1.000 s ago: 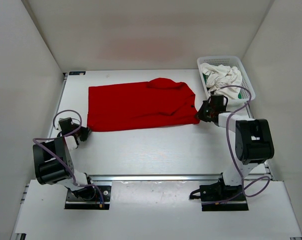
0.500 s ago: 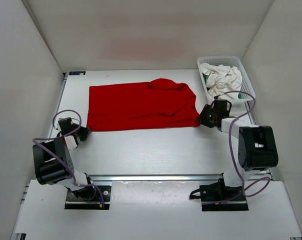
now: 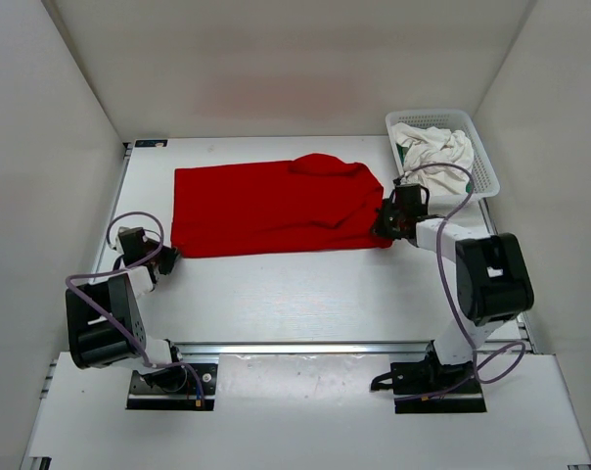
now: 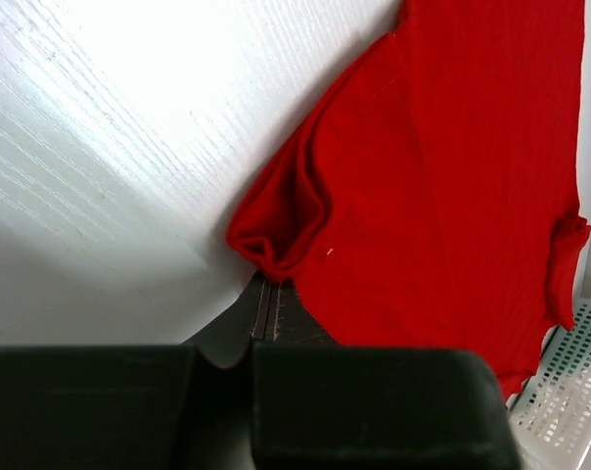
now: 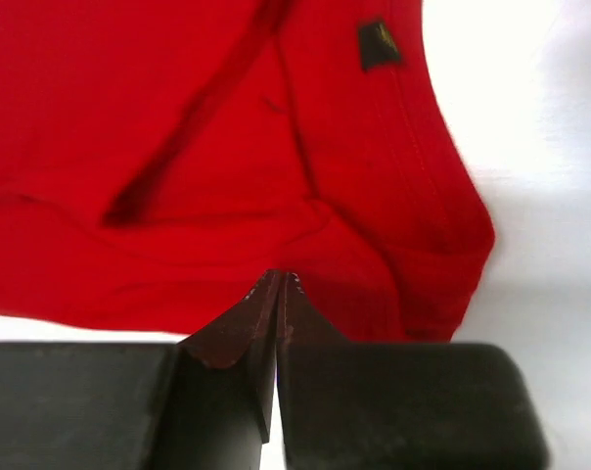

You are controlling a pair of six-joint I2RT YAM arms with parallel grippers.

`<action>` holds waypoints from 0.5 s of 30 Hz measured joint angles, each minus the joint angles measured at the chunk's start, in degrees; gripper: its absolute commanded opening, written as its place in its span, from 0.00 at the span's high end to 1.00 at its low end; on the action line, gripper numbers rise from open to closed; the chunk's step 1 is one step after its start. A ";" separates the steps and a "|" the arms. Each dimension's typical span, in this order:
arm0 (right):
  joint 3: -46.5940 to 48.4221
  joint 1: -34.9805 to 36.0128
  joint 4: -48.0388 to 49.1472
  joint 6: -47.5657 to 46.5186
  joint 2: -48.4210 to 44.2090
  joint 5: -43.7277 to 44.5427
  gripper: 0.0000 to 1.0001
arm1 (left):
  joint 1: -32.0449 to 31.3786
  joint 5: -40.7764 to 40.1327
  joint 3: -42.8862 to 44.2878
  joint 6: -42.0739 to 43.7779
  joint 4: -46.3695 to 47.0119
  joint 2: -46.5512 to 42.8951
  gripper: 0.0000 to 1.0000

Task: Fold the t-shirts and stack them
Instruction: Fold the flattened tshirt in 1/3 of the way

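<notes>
A red t-shirt (image 3: 276, 208) lies spread flat across the middle of the table. My left gripper (image 3: 164, 257) is at its near left corner. In the left wrist view its jaws are shut, and the bunched red corner (image 4: 276, 250) sits pinched at the tips (image 4: 266, 282). My right gripper (image 3: 384, 221) is on the shirt's near right corner, shut with its tips (image 5: 281, 279) pressed into wrinkled red cloth (image 5: 305, 147). A crumpled white t-shirt (image 3: 434, 147) fills the basket, with a bit of green cloth (image 3: 406, 156) showing beside it.
The white mesh basket (image 3: 487, 164) stands at the back right, just behind my right arm; its corner also shows in the left wrist view (image 4: 569, 392). White walls close in the table on the left, back and right. Purple cables loop over both arms.
My right gripper opened, moved left onto the shirt's near right corner and shut again. The left gripper stayed shut at the near left corner.
</notes>
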 measured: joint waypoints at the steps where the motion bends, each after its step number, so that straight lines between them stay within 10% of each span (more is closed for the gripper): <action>1: 0.42 0.00 -0.22 -0.02 1.51 -0.42 1.00 | 0.00 -0.02 0.00 0.00 0.00 0.07 1.00; 15: -22.14 -1.79 6.91 6.80 -12.55 -5.29 0.99 | 6.58 5.25 -4.04 0.50 -2.71 -2.99 1.00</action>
